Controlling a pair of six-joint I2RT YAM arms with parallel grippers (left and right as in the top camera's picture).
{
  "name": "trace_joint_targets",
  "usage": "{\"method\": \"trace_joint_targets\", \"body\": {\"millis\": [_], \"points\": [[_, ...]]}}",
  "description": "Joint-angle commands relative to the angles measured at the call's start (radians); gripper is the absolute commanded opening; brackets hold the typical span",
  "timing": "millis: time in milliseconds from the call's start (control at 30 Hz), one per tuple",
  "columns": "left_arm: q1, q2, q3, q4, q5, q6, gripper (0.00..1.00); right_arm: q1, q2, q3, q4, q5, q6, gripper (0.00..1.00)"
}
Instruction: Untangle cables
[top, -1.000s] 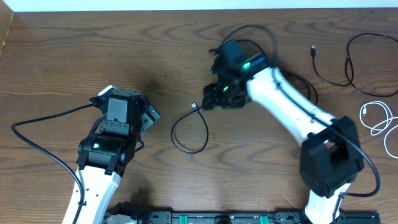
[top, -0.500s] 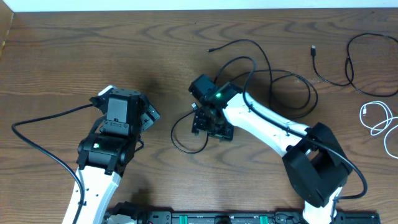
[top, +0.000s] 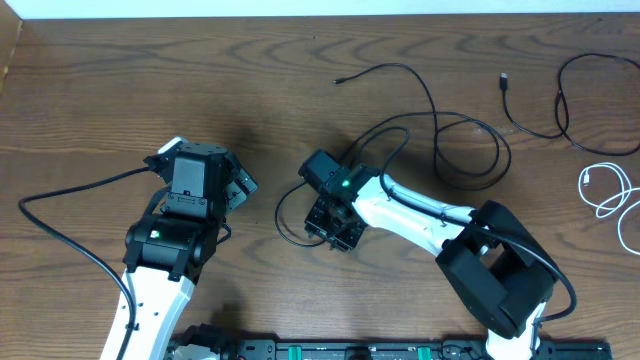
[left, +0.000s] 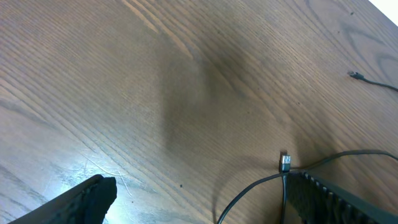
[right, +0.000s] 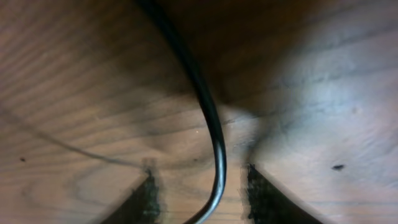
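Cable (right: 211, 137) now inside right gripper (right: 200, 175)

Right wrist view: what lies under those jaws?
A black cable on the wooden table, passing between them. Overhead, the right gripper covers that stretch of its loop.

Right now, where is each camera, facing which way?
Overhead: above the table, looking straight down; left arm, right arm show.
Left wrist: on the left arm, slanting across the table; open left gripper shows.
Right wrist: close over the table; right gripper straddles black cable.
Shared: overhead and left wrist both show a plug end.
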Motion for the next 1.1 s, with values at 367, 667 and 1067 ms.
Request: {"method": "trace_joint_targets", "body": {"millis": [367, 667, 1067], "points": [[0.004, 0.003, 0.013, -0.005, -0.006, -0.006, 0.94, -0.011, -0.059, 0.009, -0.14, 0.192, -0.158, 0.01], [0.004, 0.003, 0.013, -0.005, -0.006, -0.005, 0.94, -0.031, -0.334, 0.018, -0.204, 0.652, -0.378, 0.01], [0.004, 0.003, 0.013, -0.005, -0.006, -0.006, 0.94, -0.314, -0.44, 0.018, -0.098, 0.885, -0.871, 0.01]]}}
